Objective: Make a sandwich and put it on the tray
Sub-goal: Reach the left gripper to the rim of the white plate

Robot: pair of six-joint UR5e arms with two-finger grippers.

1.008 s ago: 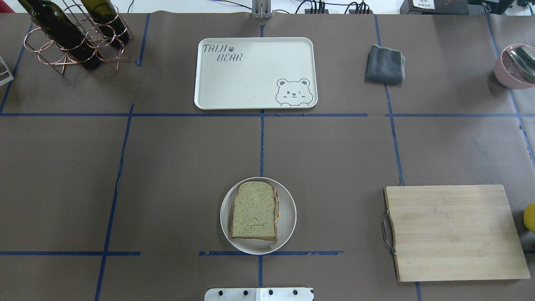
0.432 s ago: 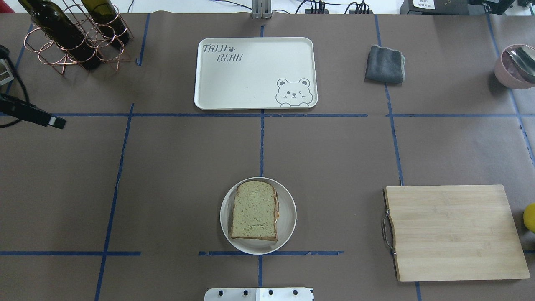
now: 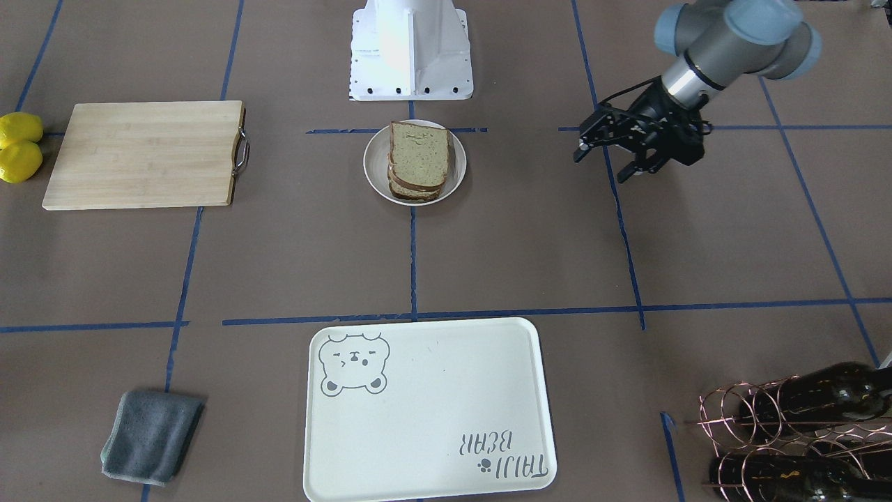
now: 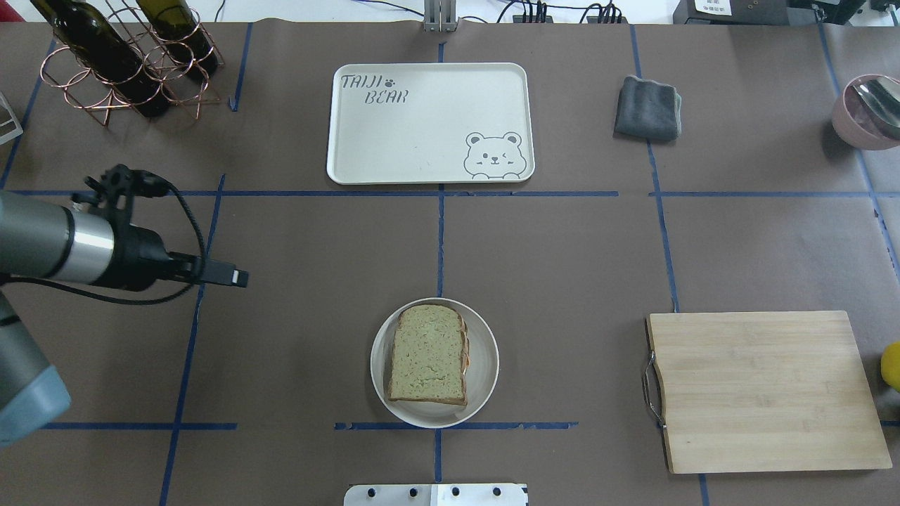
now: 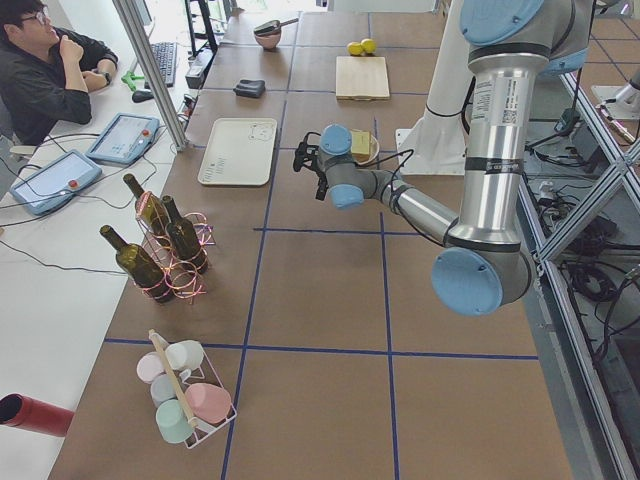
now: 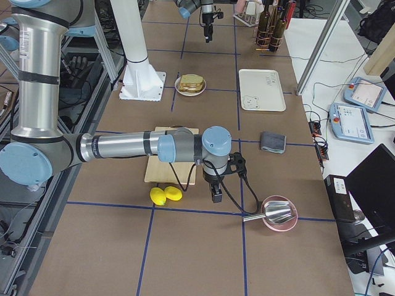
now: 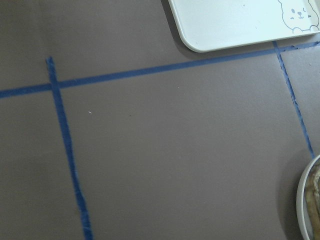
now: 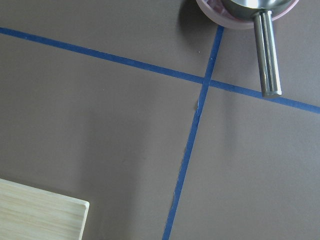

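Right end effector (image 6: 216, 197) distant, grip indistinct

The stacked sandwich (image 4: 427, 355) of squarish, speckled tan bread slices with dark brown crust lies flat on a small round white plate (image 4: 485, 365), near the robot's edge of the tabletop (image 4: 562, 267) and about on its centre line. The slices sit nearly flush, and a trace of orange shows between them at the right edge. The large cream rectangular plastic tray (image 4: 422, 126) with rounded corners lies flat, well apart, on the far side, its grey bear face at its near right corner and grey "TAIJI BEAR" lettering at its far left.
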